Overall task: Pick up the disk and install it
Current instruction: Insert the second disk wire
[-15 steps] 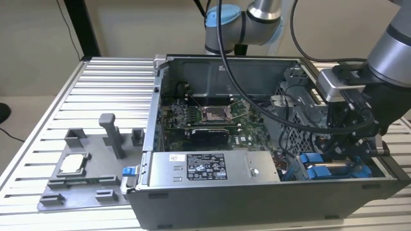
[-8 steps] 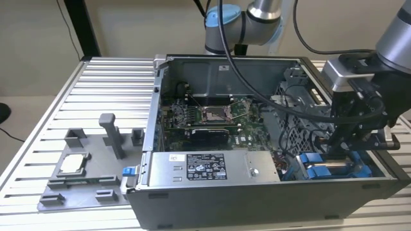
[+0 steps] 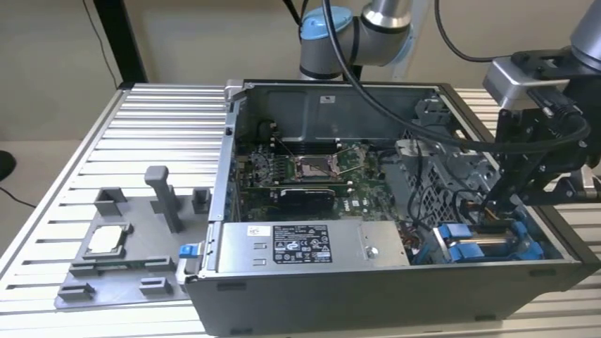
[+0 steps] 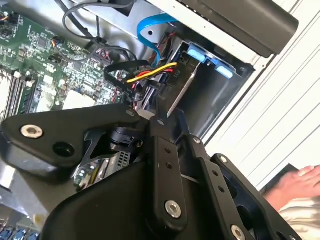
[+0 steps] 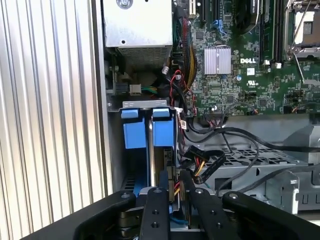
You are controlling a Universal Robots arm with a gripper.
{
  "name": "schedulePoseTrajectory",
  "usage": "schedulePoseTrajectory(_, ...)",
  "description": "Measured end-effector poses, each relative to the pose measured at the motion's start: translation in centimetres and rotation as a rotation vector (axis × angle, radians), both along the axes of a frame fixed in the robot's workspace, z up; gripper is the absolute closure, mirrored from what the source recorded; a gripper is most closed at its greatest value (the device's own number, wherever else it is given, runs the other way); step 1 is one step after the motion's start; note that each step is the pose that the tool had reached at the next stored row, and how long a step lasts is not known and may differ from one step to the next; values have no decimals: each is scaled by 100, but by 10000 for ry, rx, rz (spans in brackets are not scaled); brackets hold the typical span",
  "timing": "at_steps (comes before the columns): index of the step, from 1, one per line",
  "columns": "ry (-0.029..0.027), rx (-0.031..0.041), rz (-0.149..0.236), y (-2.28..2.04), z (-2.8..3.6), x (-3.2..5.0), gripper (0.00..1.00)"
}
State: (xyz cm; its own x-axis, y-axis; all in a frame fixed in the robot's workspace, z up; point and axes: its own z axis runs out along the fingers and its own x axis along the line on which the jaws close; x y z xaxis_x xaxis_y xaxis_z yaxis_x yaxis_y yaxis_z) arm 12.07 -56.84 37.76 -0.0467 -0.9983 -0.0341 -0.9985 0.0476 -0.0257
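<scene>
The install step looked to be in hand: the disk (image 3: 482,247) stood on edge in the bay at the case's (image 3: 376,299) corner, the one nearest the exterior view's right, with its blue bracket tabs at the case's outer wall. The gripper (image 3: 488,211) hung inside the case directly over that bay. In the second wrist view the disk's (image 4: 182,89) thin metal edge ran from the bracket up to the gripper's (image 4: 160,120) tip. In the first wrist view the gripper (image 5: 175,200) sat right at the disk's (image 5: 149,155) near end.

How wide the gripper stood, and whether it had hold of the disk, I could not tell, because the linkage covered the contact. Whether the disk was fully seated was also hidden.

By my judgement, finishing would call for a straight push along the bay, clear of the cables (image 5: 200,167) bunched just beside it.

A person's hand (image 4: 296,182) rested outside the case, cut off at the frame's edge.
</scene>
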Motion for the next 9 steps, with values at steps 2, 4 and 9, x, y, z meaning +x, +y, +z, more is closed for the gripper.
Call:
schedulePoseTrajectory(2,0,0,0,0,0,0,0)
schedulePoseTrajectory(4,0,-3,0,0,3,0,0)
schedulePoseTrajectory(9,0,-2,0,0,7,0,0)
